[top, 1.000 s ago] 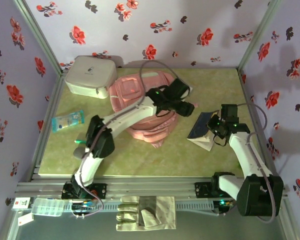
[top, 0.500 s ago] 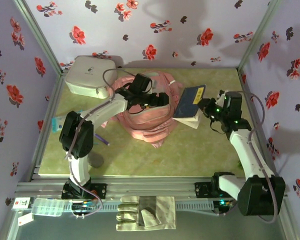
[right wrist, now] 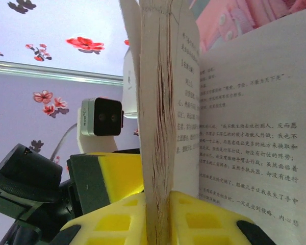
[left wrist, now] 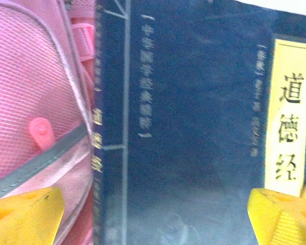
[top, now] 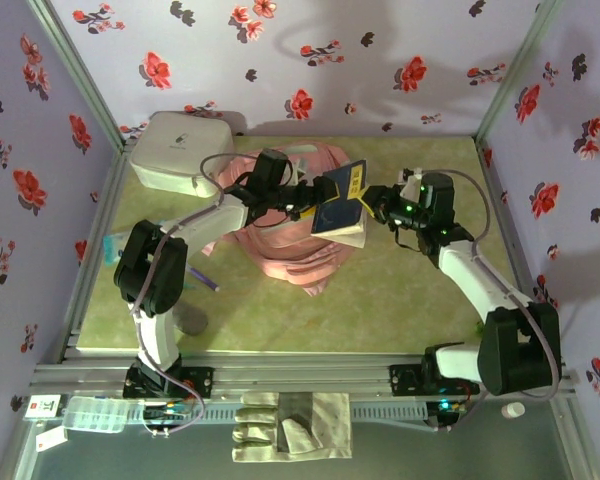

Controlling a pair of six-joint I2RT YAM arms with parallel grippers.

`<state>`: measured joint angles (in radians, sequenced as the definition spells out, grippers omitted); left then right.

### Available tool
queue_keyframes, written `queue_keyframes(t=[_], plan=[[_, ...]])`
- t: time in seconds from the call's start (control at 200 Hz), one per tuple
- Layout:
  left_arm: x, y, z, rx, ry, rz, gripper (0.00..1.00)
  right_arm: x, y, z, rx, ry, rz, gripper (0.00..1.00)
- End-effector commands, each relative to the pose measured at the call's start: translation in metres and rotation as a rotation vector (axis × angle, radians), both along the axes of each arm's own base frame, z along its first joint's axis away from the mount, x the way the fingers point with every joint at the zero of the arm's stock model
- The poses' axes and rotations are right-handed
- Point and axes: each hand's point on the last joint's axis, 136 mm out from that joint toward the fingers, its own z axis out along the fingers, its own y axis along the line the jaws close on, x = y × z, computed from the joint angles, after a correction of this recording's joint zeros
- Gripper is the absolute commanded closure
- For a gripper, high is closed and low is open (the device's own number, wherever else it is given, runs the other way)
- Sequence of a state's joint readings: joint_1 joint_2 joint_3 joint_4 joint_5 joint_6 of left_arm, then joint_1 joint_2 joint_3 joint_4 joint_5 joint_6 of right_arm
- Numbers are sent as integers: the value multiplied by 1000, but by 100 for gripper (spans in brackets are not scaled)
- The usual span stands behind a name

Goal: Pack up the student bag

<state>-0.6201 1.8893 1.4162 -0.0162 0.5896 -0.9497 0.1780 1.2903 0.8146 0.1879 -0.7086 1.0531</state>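
The student bag, a soft pink backpack, lies mid-table; its pink mesh and zip pull show in the left wrist view. A dark blue book with a yellow title label hangs tilted over the bag's right side. My right gripper is shut on it, the page block clamped between its yellow pads. My left gripper is open just left of the book. The cover spans the gap between its yellow fingertips; I cannot tell whether they touch it.
A white-grey zip case stands at the back left against the wall. A small blue-green packet and a purple pen lie left of the bag. Gloves and a clear box rest on the front rail.
My right arm lifted the book off the table at the right and carried it left over the bag. My left arm drew back leftward and its jaws opened wider.
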Motion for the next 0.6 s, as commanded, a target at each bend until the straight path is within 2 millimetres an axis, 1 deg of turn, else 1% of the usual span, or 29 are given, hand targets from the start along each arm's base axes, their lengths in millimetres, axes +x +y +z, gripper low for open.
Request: queue_keyframes(t=[0.0, 0.08, 0.2, 0.345, 0.45, 0.56, 0.595], plan=[[-3, -7, 12, -100, 30, -40, 9, 4, 11, 29, 66, -77, 53, 84], [-3, -11, 18, -143, 26, -51, 14, 5, 12, 23, 65, -60, 56, 83], [-2, -10, 29, -163, 7, -52, 26, 5, 10, 10, 31, -32, 54, 83], [-2, -1, 35, -162, -10, -41, 44, 6, 6, -6, -39, -7, 43, 81], [-1, 5, 34, -139, -22, -28, 56, 7, 2, -14, -87, 6, 37, 80], [-1, 14, 33, -88, -45, -4, 73, 9, -4, -22, -144, 17, 24, 76], [0, 17, 32, -73, -53, 5, 78, 10, -7, -25, -165, 26, 15, 72]])
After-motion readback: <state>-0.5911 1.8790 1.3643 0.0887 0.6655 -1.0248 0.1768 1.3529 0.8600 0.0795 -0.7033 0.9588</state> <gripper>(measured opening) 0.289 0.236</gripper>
